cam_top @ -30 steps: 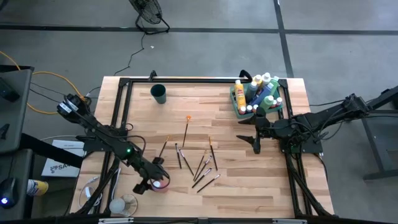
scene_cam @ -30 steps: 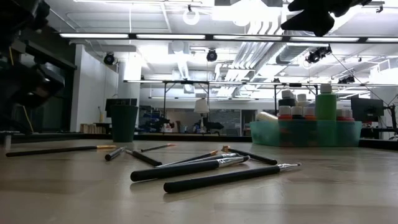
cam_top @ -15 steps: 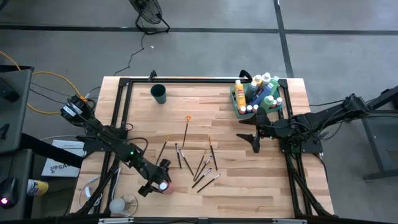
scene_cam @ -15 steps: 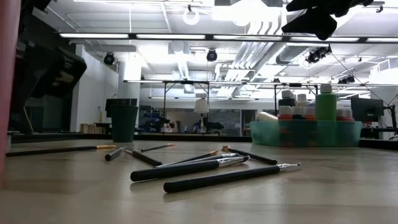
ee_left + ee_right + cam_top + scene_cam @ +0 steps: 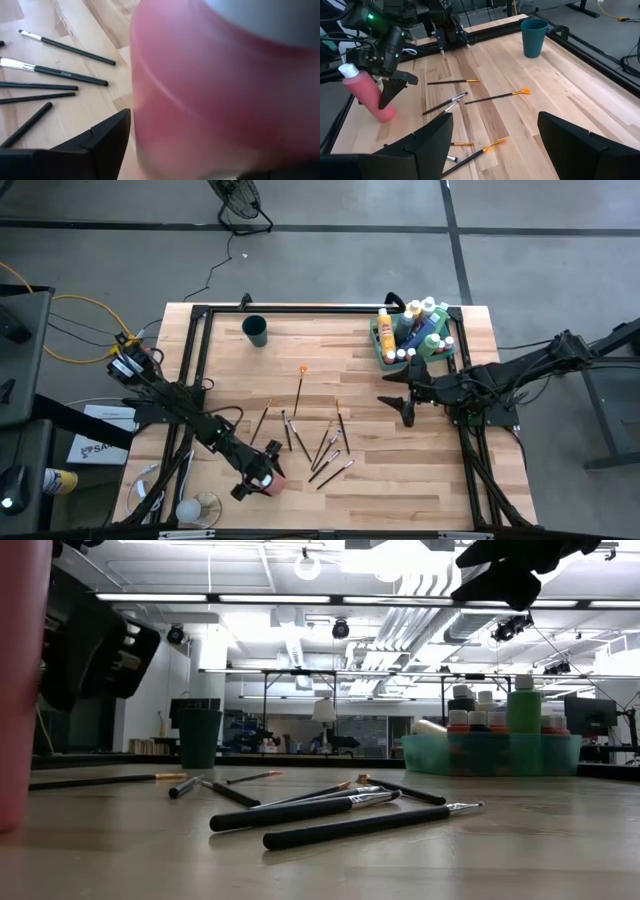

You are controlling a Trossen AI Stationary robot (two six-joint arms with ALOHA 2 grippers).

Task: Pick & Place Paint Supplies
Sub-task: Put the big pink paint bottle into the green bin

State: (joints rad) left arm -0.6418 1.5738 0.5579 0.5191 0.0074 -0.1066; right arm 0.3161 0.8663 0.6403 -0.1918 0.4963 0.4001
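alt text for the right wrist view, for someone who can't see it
Across a wooden table, the left gripper is closing around a pink paint bottle with a white cap, tilted, its base on the wood. Several thin dark paintbrushes lie scattered mid-table, and a dark teal cup stands at the far edge. The right gripper is open and empty in the foreground.

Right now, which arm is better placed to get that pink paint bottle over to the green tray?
Probably the left. The left gripper is already closing around the pink bottle, though it is at the near edge, far from the green tray. The right gripper hangs open nearer the tray, holding nothing.
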